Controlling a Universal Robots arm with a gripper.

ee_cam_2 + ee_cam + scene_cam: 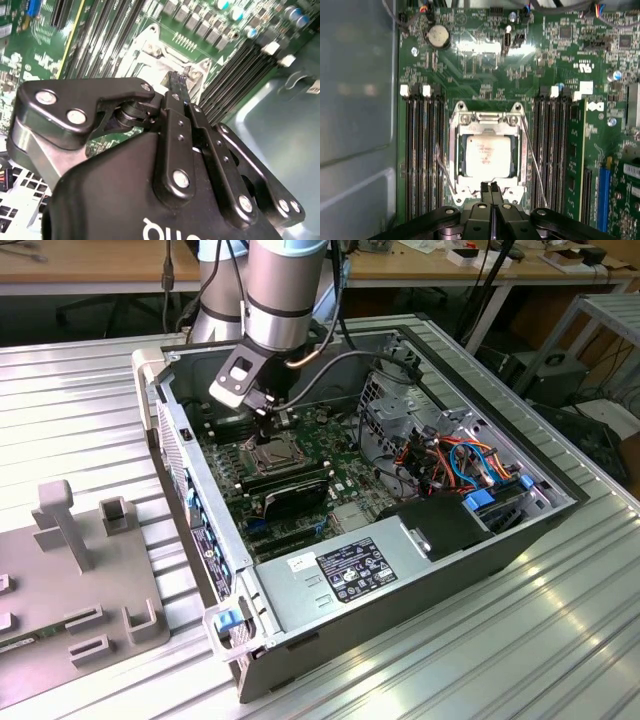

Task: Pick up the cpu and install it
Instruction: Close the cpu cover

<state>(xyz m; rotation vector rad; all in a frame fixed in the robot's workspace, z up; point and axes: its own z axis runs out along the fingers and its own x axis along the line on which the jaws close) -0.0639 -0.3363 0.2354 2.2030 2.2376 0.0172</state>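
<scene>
Nearest the lens in both wrist views lies the black gripper. Its fingertips are pressed together, the pincer narrow, with nothing held between them. Just past the tips, in the first wrist view, sits the metal socket frame; whether the tips touch its near edge cannot be told. The cpu, a square silver-grey plate, lies flat inside that frame. Banks of dark memory slots flank the socket frame on both sides, all on the green motherboard, with a round coin cell farther off.

In the exterior view the ribbed metal table comes first, bearing a grey fixture at eight o'clock. The open computer case occupies the centre, with its power supply at six o'clock and coloured cables at three o'clock. The gripper hangs over the socket frame at eleven o'clock within the case. The arm rises from it toward twelve o'clock.
</scene>
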